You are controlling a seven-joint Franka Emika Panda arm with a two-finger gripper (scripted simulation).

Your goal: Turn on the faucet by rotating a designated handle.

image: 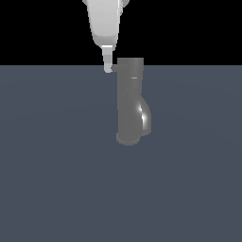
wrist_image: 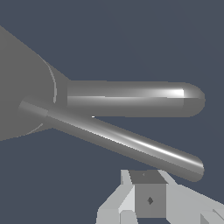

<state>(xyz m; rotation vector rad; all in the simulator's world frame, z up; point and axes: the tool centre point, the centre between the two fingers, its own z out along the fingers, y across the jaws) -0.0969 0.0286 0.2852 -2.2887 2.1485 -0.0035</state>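
A: Claw closest in the wrist view, just beside the handle. Holding anything?

B: Nothing seen in it; opening not possible to tell.

A: Farther?

B: Faucet upright on the desk, handle at its top.

A: Progress?

B: Apparently only approach done; rotating probably left.
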